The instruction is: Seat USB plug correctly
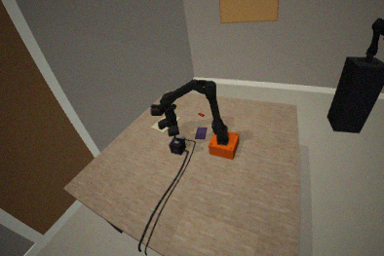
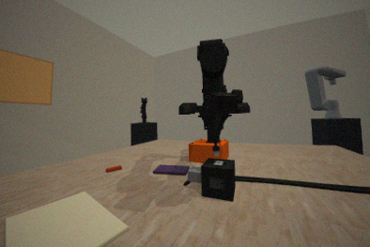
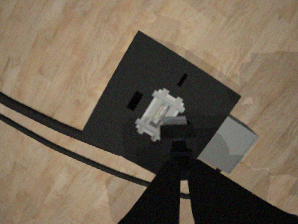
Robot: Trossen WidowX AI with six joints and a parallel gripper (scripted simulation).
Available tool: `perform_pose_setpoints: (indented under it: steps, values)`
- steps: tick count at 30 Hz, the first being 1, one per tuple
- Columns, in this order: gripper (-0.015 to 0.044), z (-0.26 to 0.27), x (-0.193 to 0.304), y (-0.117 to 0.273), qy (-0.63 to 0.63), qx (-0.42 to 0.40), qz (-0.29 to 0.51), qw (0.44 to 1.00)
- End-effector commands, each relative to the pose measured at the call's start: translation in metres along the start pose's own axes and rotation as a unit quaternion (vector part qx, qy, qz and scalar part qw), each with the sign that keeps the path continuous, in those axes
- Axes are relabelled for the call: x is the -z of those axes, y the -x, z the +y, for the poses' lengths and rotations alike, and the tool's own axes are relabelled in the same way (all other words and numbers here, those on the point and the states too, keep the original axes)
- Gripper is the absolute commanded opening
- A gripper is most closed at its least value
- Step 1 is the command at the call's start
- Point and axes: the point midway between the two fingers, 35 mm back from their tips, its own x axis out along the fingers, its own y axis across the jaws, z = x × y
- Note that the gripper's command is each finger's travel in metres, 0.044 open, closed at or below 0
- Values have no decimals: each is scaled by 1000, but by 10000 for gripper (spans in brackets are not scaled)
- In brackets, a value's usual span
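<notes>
USB plug (image 2: 216,151) (image 3: 176,129), dark-bodied with a dull silvery metal end, is clenched in the gripper (image 1: 173,133) (image 2: 215,141) (image 3: 181,169); its narrow black fingers are nearly together on it. In the exterior view the plug hangs over the cube (image 1: 177,146) (image 2: 218,180) (image 3: 112,100), metal end down, out of the socket (image 2: 219,162) (image 3: 145,123) and apart from it. The wrist view shows it askew to the socket, covering its near right part.

The cube is matte black, square-edged, its top cut by two small dark slots. The socket's raised surround is pale grey, a blocky rectangle with notched corners. A smooth grey block (image 2: 194,175) (image 3: 230,144) sits beside the cube, at its left in the exterior view. Black cables (image 1: 163,201) (image 2: 300,183) (image 3: 40,116), rounded and rubbery-looking, run across the pale, streaky wood-grain table (image 1: 249,197) (image 2: 155,223) (image 3: 45,50).

A flat purple slab (image 1: 201,133) (image 2: 171,170) lies between the cube and the bright orange, boxy base (image 1: 215,152) (image 2: 196,152) in the top view. A small orange-red cylinder (image 1: 201,114) (image 2: 114,169) lies on its side, farther off. At near left in the exterior view is a thin, cream-coloured sheet (image 1: 156,126) (image 2: 66,220).
</notes>
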Motion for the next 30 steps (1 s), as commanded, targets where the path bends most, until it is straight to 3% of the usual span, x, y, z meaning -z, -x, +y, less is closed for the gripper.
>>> perform_pose_setpoints:
  steps: [1,15,30]
  values:
    - [0,0,0,0,-48,0,0,999]
    - [0,0,0,0,-229,0,0,973]
    - [0,0,0,0,-414,0,0,910]
